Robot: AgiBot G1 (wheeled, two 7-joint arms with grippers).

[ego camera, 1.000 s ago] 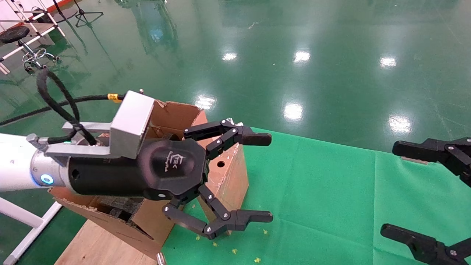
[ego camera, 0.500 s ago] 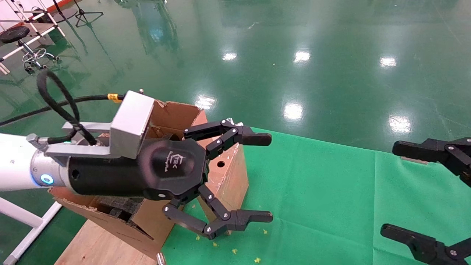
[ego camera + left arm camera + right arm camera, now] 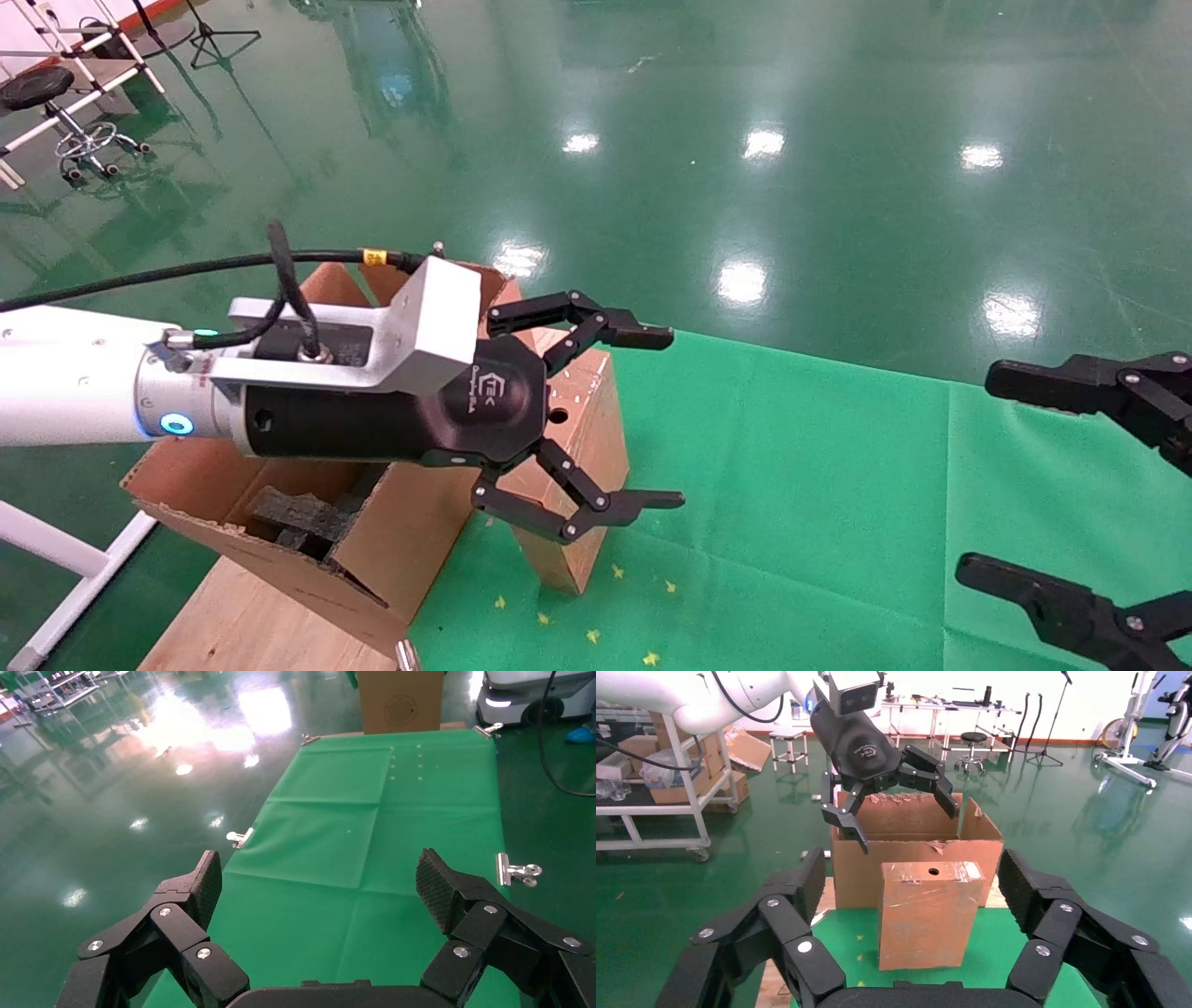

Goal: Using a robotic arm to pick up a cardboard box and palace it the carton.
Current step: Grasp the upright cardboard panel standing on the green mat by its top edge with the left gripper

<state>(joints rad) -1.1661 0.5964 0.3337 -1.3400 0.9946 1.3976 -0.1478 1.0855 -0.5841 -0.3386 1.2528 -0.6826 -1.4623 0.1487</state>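
Observation:
The cardboard box [image 3: 596, 419] stands upright on the green cloth, sealed with tape, its round hole on the top face. It also shows in the right wrist view [image 3: 926, 917]. The carton [image 3: 410, 550] stands right behind it with flaps up and black foam [image 3: 298, 517] inside. The carton's front wall shows in the right wrist view [image 3: 856, 867]. My left gripper [image 3: 666, 419], on the white arm, is open and empty, hovering above the box and carton; it shows open in its own view [image 3: 320, 881] and in the right wrist view [image 3: 905, 822]. My right gripper [image 3: 978, 475] is open and empty, facing the box from a distance [image 3: 912, 881].
The green cloth [image 3: 819, 485] covers the table, held by metal clips [image 3: 516, 871]. The carton rests on a wooden board [image 3: 251, 624]. Another brown box [image 3: 400, 702] and a robot base [image 3: 530, 695] stand past the table's far end. Shelves and stools stand behind the carton.
My left gripper has rolled at the wrist and come down over the carton, uncovering more of the cardboard box. The box, the carton and the right gripper stay put.

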